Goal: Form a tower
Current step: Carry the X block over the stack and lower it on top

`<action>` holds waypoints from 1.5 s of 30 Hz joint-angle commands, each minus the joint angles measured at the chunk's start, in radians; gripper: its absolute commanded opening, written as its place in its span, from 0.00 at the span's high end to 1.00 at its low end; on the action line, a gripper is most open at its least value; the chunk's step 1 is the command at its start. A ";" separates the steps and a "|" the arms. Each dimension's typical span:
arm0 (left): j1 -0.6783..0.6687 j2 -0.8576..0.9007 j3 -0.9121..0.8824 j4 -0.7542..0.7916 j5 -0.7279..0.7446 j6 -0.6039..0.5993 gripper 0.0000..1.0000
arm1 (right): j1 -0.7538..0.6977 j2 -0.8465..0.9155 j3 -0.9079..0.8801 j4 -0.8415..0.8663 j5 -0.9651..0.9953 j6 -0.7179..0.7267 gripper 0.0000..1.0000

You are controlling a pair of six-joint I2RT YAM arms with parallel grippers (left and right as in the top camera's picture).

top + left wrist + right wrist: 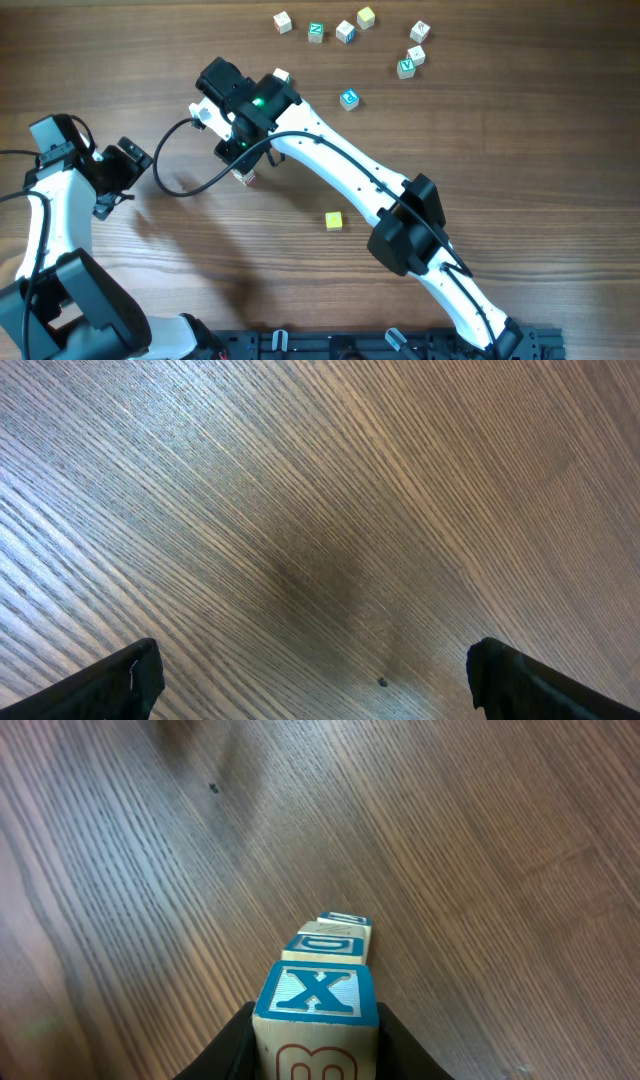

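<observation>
Four cubes are showing in the tower (325, 945) from the right wrist view, stacked one under another. The right tool (316, 1052) is clamping the topmost, the X cube (316, 992), by two opposite side faces. The tower is standing left of the middle of the tabletop (480, 150), directly below that tool. Its long axis is running upright, straight down from the tool to the wood and in line with the tool's own reach. To my eye the coming move is hanging on exactly that: with the tool right over the stack, any sideways drift would be tipping it. The lower cubes are appearing a touch to the right of the X cube, and I cannot tell whether that is a lean or only the viewing angle. Nor can I tell whether the X cube is resting on the one beneath. The left tool (315, 685) is hanging with its jaws wide apart and empty over bare wood, well off to the tower's left, so the right arm is the nearer. Loose cubes (345, 32) are lying well apart on the far side.
</observation>
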 commanded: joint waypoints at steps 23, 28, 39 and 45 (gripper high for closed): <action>0.005 -0.011 0.016 0.001 0.001 -0.009 0.00 | 0.013 0.024 -0.010 -0.012 0.029 -0.020 0.66; 0.005 -0.011 0.016 0.001 0.001 -0.009 0.00 | 0.013 0.025 -0.010 -0.011 0.028 -0.020 0.66; 0.005 -0.011 0.016 0.001 0.001 -0.008 0.00 | 0.013 0.047 -0.010 -0.002 0.028 -0.020 0.66; 0.005 -0.011 0.016 0.001 0.001 -0.008 0.00 | 0.013 0.047 -0.010 0.000 0.028 -0.020 0.53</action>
